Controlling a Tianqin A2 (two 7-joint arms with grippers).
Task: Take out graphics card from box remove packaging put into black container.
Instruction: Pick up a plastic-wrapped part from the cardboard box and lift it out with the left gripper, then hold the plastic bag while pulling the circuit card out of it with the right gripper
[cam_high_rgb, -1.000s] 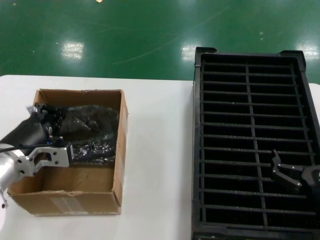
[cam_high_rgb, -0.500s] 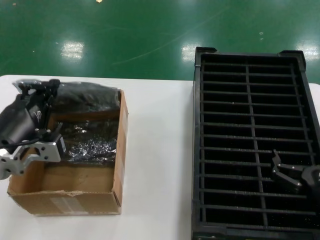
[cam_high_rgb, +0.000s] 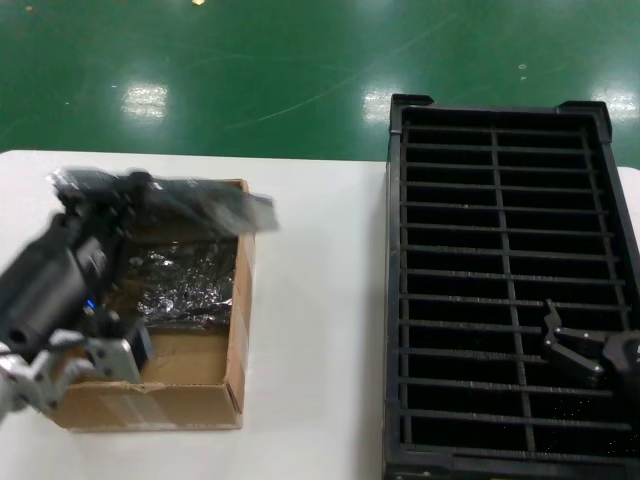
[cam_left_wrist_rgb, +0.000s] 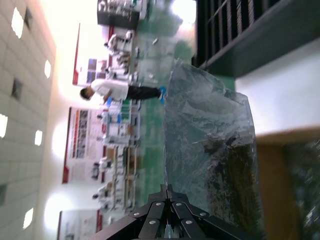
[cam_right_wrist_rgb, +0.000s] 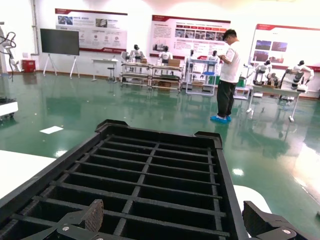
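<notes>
Lifting the bagged graphics card (cam_high_rgb: 190, 205) above the box's (cam_high_rgb: 150, 400) far edge, I kept the left gripper (cam_left_wrist_rgb: 167, 192) clamped on its packaging (cam_left_wrist_rgb: 207, 150); right gripper (cam_high_rgb: 572, 350) waited open over the black container (cam_high_rgb: 500, 120).

A dark graphics card (cam_high_rgb: 200, 205) in its crinkled grey packaging (cam_left_wrist_rgb: 210, 165) hangs raised over the far edge of the open brown box (cam_high_rgb: 160, 400), where another glossy bag lies inside. The ribbed black container (cam_high_rgb: 500, 290) stands well apart.
</notes>
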